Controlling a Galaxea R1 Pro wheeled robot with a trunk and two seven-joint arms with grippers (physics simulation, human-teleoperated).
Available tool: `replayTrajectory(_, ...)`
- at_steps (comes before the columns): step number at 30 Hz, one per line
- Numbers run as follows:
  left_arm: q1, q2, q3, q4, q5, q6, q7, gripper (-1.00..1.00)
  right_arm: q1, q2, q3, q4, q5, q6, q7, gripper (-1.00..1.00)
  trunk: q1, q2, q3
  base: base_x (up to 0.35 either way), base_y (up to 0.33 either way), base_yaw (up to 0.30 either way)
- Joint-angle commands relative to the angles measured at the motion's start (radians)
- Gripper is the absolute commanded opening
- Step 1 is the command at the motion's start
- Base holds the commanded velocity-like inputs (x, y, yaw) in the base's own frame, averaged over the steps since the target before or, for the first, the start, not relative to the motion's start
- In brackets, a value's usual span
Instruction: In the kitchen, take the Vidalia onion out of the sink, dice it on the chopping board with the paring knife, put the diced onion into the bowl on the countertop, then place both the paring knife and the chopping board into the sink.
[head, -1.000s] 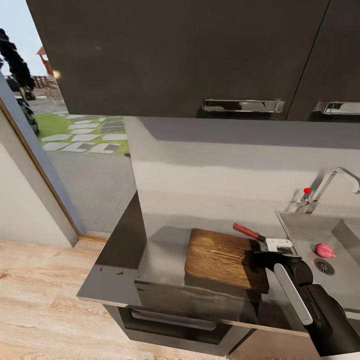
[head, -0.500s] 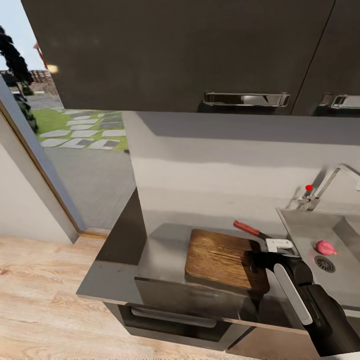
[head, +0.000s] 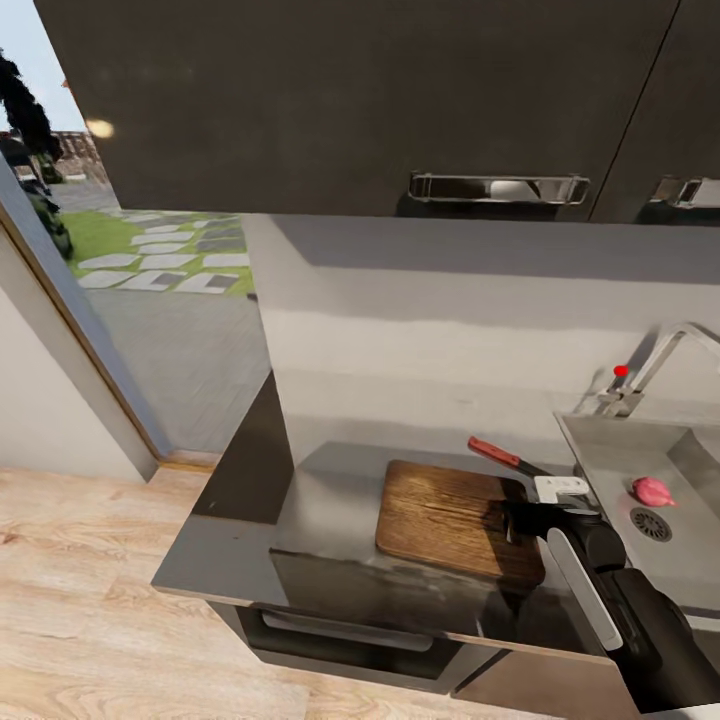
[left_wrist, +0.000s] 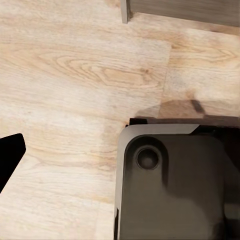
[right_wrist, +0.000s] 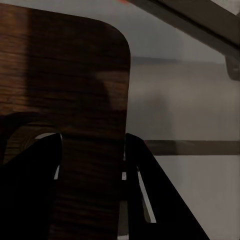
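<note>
Left gripper: we see one dark finger (left_wrist: 10, 155) at the edge of its wrist view, above the wooden floor (left_wrist: 75, 70) and beside the robot's grey base (left_wrist: 175, 185); we cannot tell how wide it stands.
Chopping board (head: 455, 517): it lies flat on the countertop (head: 330, 500); its right end sits between the right fingers.
Paring knife (head: 505, 460): on the countertop just behind the right gripper, beyond the board's far corner.
Right gripper (head: 520, 522): we see its two fingers (right_wrist: 30, 200) wide apart at the board's end, one over its face, the other just past its edge.
Vidalia onion (head: 651, 490): to the right of this gripper, inside the sink (head: 615, 450), just beside the black drain (head: 650, 523).
</note>
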Motion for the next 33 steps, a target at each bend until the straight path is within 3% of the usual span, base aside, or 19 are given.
replayTrajectory(1, 0.0, 0.0, 0.002, -0.001, 0.0, -0.002, -0.001, 1.0, -0.001, -0.001, 0.002, 0.0, -0.007, 0.005, -0.011, -1.0, 0.001, -0.002, -0.002, 0.0, 0.0, 0.0)
replayTrajectory(12, 0.0, 0.0, 0.002, -0.001, 0.0, -0.002, -0.001, 1.0, -0.001, -0.001, 0.015, 0.0, -0.006, 0.007, -0.011, -1.0, 0.001, -0.002, -0.01, 0.0, 0.0, 0.0)
replayTrajectory(13, 0.0, 0.0, 0.002, -0.001, 0.0, -0.002, -0.001, 1.0, -0.001, -0.001, 0.019, 0.0, -0.006, 0.007, -0.011, 1.0, 0.001, -0.002, -0.01, 0.0, 0.0, 0.0)
replayTrajectory(33, 0.0, 0.0, 0.002, -0.001, 0.0, -0.002, -0.001, 1.0, -0.001, -0.001, 0.025, -0.005, -0.008, 0.007, -0.01, 1.0, 0.001, -0.002, -0.019, 0.0, 0.0, 0.0)
